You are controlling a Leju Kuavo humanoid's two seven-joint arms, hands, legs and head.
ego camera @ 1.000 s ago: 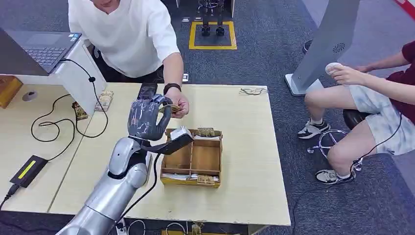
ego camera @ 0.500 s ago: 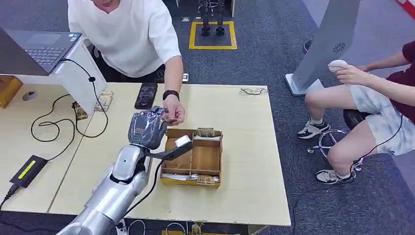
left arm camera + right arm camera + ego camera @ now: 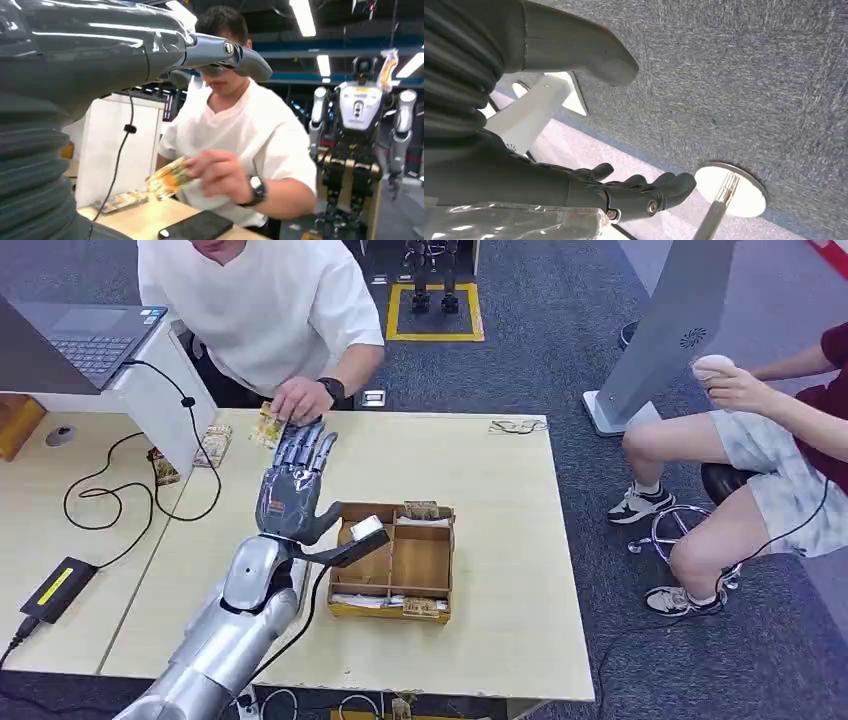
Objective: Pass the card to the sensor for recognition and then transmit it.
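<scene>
Wooden tray (image 3: 441, 565) beside empty, spread-fingered left hand (image 3: 293, 490); card (image 3: 266, 425) in person's hand (image 3: 300, 400); right hand (image 3: 624, 192) loosely extended, empty.

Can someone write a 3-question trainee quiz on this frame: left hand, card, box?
1. True or false: the left hand holds the card.
2. Who has the card? A) the person in the white shirt; B) the seated person at right; C) nobody, it lies in the wooden box.
3. Fill in: the left hand's fingers are spread and point toward the ____ edge of the table.

Key
1. False: its fingers are spread and hold nothing.
2. A: that person's hand holds it at the table's far edge.
3. Far.
</scene>
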